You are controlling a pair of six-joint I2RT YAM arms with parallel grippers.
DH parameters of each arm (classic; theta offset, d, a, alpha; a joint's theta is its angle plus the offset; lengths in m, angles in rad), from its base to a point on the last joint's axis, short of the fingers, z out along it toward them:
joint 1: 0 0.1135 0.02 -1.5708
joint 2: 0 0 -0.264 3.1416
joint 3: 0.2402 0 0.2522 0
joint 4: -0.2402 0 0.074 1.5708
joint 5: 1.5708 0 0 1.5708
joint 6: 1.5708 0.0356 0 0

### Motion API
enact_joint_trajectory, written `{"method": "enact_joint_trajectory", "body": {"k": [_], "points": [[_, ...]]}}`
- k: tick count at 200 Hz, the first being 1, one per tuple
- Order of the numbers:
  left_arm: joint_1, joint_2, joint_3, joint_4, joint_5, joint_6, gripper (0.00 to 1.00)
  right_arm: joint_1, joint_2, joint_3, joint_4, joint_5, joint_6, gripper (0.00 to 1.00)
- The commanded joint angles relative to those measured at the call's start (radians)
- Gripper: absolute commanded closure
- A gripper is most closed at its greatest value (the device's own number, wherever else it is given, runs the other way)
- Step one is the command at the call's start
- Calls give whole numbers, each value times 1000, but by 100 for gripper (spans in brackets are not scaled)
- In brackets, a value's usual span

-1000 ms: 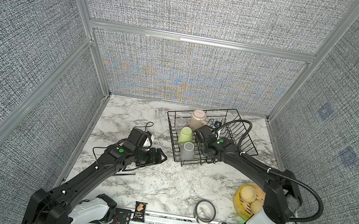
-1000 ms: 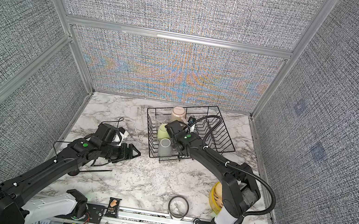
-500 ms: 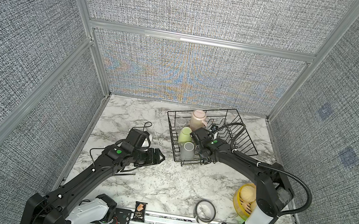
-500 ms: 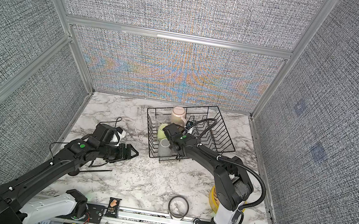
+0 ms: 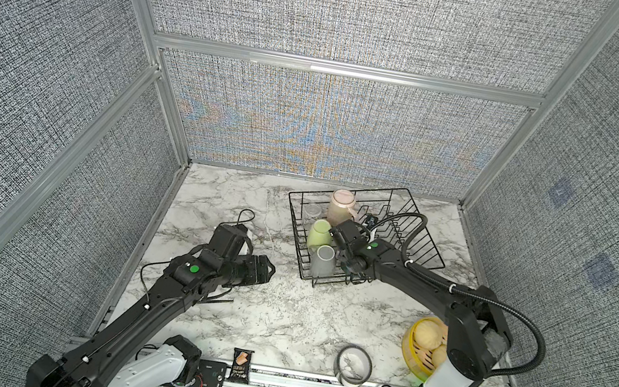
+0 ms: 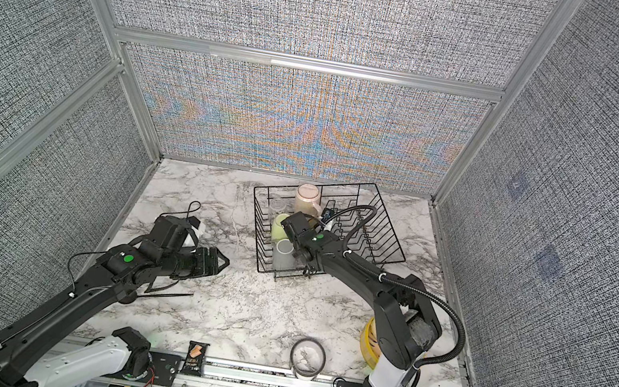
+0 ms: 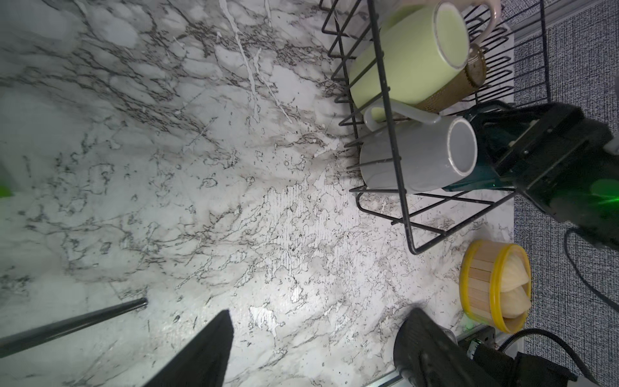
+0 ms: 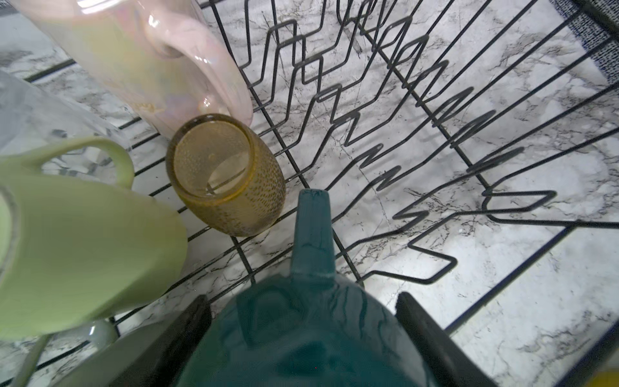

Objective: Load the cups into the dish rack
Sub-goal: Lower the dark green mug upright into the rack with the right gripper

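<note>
Now the right hand [image 8: 303, 300] grasps the teal mug [image 8: 311, 338] inside the rack [image 5: 418, 237], at the grey mug's [image 5: 322, 262] 3 o'clock. The left hand [image 5: 268, 270] is released at the rack's 8 o'clock.

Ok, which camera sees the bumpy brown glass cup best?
The right wrist view: the amber textured glass tumbler shows close up, rim and bumps clear. The left wrist view shows only a sliver behind the pale green mug. Both top views hide it.

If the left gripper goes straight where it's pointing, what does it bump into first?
Probably the dish rack, at its side wall, with the grey mug right behind the wires. The marble between looks free, though the left gripper may tilt down.
</note>
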Motion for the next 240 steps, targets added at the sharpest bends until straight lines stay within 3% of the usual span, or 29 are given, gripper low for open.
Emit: {"method": "enact_joint_trajectory", "body": {"k": [1,53,125,165,240], "points": [[0,-12,4,-16,-52,16,17,1,-37,-12,31,21,-32,23],[0,5,-25,28,-10,5,17,3,-13,-45,58,64,-82,27],[0,2,-14,9,-23,18,17,-2,61,-41,68,32,8,23],[0,9,-20,23,-25,18,17,1,80,-43,90,10,-6,23],[1,5,-16,25,-36,21,17,16,9,-112,238,150,-121,24]]}}
